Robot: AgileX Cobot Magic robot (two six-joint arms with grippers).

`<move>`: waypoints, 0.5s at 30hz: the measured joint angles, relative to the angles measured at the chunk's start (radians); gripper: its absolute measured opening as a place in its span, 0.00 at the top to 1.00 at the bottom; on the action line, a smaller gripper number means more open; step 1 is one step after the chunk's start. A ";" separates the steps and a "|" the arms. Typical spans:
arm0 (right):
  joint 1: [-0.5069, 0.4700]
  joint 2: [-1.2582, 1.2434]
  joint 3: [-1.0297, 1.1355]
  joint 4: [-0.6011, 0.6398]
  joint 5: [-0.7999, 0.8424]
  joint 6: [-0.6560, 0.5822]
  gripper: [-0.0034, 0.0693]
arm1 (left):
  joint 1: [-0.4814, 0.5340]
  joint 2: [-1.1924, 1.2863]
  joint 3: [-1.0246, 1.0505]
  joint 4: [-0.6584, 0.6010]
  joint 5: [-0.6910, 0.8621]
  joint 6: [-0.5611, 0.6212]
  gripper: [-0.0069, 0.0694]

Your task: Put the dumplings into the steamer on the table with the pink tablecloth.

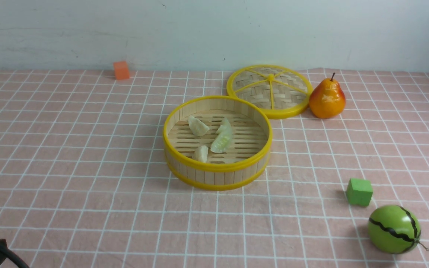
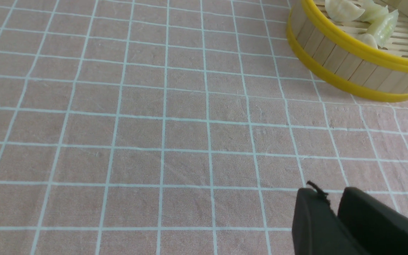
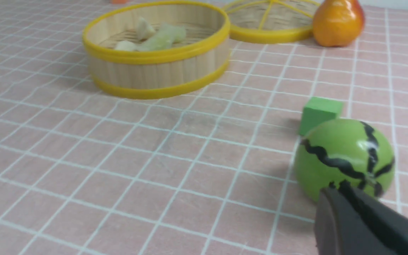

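Pink cloth (image 1: 88, 156) with a white grid covers the whole table (image 1: 21, 242), and a pale wall runs behind it. Over bare cloth, the left gripper (image 2: 333, 203) shows in its wrist view as two black fingers (image 2: 310, 219) with only a thin slit between them at the tips; nothing sits in that slit, but whether they are fully together I cannot tell. Only a dark cable and a bit of arm appear at the front view's lower left corner. The right gripper (image 3: 336, 193) has its dark fingers pressed together, empty, with the tip just in front of a green melon (image 3: 344, 157) marked with black wavy stripes; whether it touches the melon is unclear. In the front view that melon (image 1: 394, 229) lies near the lower right, and a green cube (image 1: 359, 191) stands just beside it, farther up the cloth. At the table's middle stands the steamer (image 1: 218, 173), open, its wall of wooden strips edged with yellow rims. The dumplings (image 1: 199, 126) lie inside it on the slatted floor: one toward the back left, two touching near the centre, and one against the near wall. Behind the steamer to the right its lid (image 1: 269, 91) lies flat, almost touching the rim. A pear (image 1: 327, 98) stands upright right beside the lid. An orange cube (image 1: 121, 70) sits far back on the left, near the wall.
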 joint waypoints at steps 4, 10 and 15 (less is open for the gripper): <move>-0.115 0.000 0.002 0.048 -0.002 -0.006 0.96 | 0.000 0.000 0.000 0.000 0.000 0.000 0.77; -0.208 0.000 -0.001 0.057 0.069 -0.052 0.96 | 0.000 0.000 0.000 0.000 0.000 0.000 0.76; -0.208 0.000 -0.007 0.057 0.101 -0.063 0.96 | 0.000 0.000 0.000 0.000 0.000 0.000 0.75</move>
